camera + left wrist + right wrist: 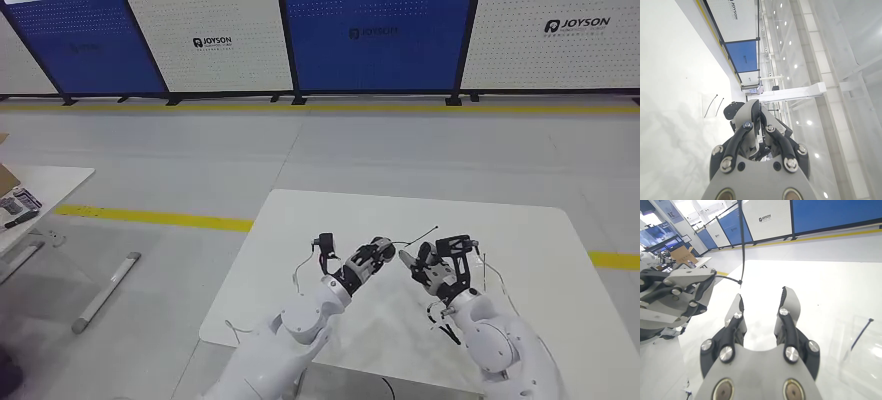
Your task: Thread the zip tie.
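Above the white table (520, 240), the left gripper (713, 275) is clamped on the zip tie (743, 247), and another tie's tip pokes through its head. The right gripper (762, 291) hangs over the table, jaws apart, holding nothing. Two spare ties (710, 107) lie on the table.

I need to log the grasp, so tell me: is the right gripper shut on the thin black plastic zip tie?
No: the right gripper stands open and empty; the left gripper clamps the black zip tie.
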Action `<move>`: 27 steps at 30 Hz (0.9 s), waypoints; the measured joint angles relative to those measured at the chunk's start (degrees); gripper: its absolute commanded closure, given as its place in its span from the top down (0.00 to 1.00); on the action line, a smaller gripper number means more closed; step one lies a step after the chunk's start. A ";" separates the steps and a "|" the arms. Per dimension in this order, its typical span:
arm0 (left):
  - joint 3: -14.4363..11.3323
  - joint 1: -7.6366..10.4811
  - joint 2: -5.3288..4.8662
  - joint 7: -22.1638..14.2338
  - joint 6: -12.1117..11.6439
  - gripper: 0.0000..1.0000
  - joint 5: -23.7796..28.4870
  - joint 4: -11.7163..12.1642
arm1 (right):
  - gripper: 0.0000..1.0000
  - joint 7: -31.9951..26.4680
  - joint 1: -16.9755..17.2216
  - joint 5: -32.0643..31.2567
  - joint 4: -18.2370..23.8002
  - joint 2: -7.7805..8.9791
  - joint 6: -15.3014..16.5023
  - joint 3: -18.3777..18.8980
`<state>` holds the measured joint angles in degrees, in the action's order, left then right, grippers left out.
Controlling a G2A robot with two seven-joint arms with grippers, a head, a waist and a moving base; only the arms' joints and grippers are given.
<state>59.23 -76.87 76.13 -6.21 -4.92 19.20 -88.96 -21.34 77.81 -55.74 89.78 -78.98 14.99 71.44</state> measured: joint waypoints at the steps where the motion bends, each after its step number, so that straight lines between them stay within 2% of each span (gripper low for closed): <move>1: -0.18 0.17 0.05 0.14 0.15 0.00 -0.20 0.19 | 0.40 0.04 0.00 0.04 0.05 0.05 0.01 -0.01; 9: -0.65 0.74 0.23 0.32 0.54 0.00 -0.36 0.91 | 0.34 0.65 -0.04 0.50 0.21 0.31 -0.24 -0.17; 10: -0.65 0.78 0.24 0.31 0.58 0.00 -0.39 0.95 | 0.30 0.68 -0.07 0.55 0.22 0.35 -0.23 -0.22; 12: -0.65 0.81 0.26 0.29 0.61 0.00 -0.45 0.98 | 0.32 0.72 -0.11 0.66 0.25 0.41 -0.23 -0.29; 19: -0.77 1.11 0.33 0.17 1.01 0.00 -0.67 1.58 | 0.29 0.61 -0.41 0.94 0.17 0.59 -0.49 -0.78; 22: -0.80 1.24 0.37 0.07 1.07 0.00 -0.58 1.78 | 0.23 0.58 -0.53 0.96 0.19 0.66 -0.69 -1.02; 27: -0.78 1.20 0.39 -0.11 1.01 0.00 -0.62 1.78 | 0.00 0.61 -0.66 1.15 0.25 0.77 -1.02 -1.30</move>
<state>58.45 -75.66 76.52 -6.32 -3.91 18.58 -87.17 -20.73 77.15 -54.58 90.03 -78.21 13.97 70.14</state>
